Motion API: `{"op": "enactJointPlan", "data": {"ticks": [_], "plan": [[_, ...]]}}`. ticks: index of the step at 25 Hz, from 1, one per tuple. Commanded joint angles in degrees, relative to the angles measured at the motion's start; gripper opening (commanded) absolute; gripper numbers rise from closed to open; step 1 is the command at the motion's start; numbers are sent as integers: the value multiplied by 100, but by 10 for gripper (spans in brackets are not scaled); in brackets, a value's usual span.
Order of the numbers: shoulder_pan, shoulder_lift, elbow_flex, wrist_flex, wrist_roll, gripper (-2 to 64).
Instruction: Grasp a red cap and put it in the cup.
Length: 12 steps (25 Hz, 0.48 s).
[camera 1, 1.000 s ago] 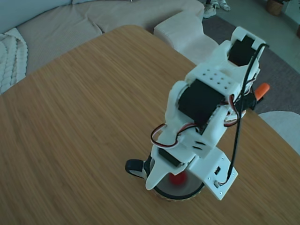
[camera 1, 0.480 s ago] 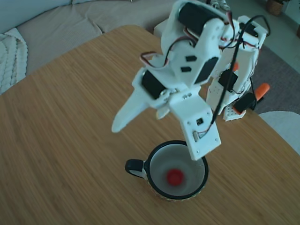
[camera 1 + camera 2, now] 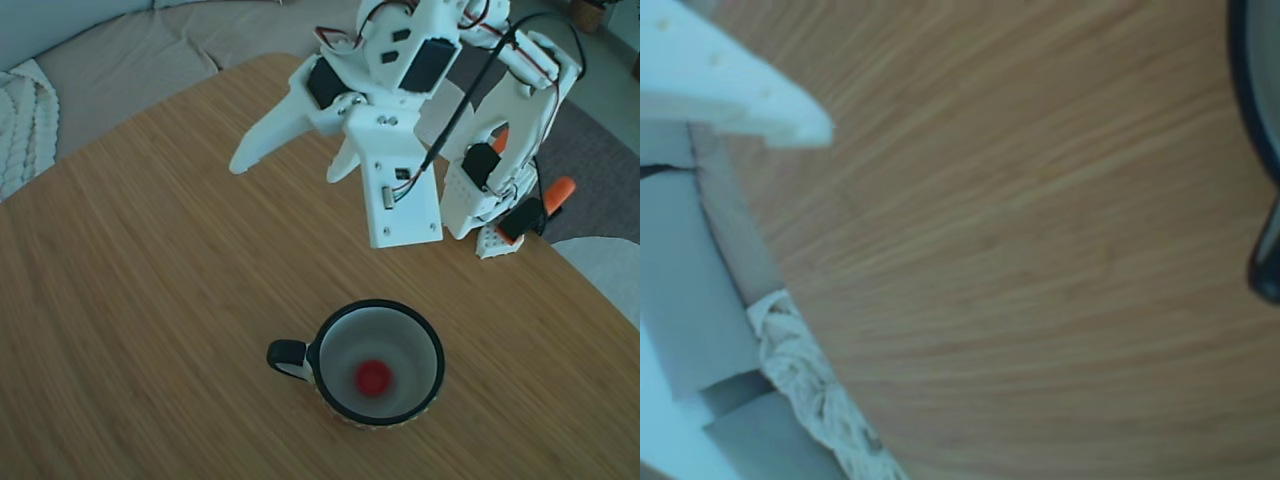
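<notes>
Red cap (image 3: 374, 377), small plastic disc, lies on the cup's (image 3: 432, 345) grey-white floor, near the wooden table's (image 3: 150, 280) front edge. My gripper (image 3: 290, 165) has risen further since half a second ago, jaws spread, empty. Other view shows wood grain, the cup's black rim (image 3: 1252, 90) and one finger (image 3: 750, 95).

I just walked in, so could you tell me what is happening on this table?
A white robot arm is lifted above the wooden table, its gripper empty with the jaws apart. The red cap already lies at the bottom of the cup, which stands upright below the arm.
</notes>
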Motion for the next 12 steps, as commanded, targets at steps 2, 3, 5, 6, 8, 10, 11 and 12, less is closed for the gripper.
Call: {"op": "enactJointPlan", "data": {"ticks": [2,3,5,6,8,10,11,12], "plan": [[-70,325,554,35,18,508],[-70,352,712,-18,18,507],[-167,369,1011,-105,18,472],[-202,387,1143,-185,26,433],[-316,615,1433,-378,44,346],[-431,984,1749,-563,53,269],[-483,1169,1898,-633,53,238],[-536,1327,2030,-686,62,212]]}}
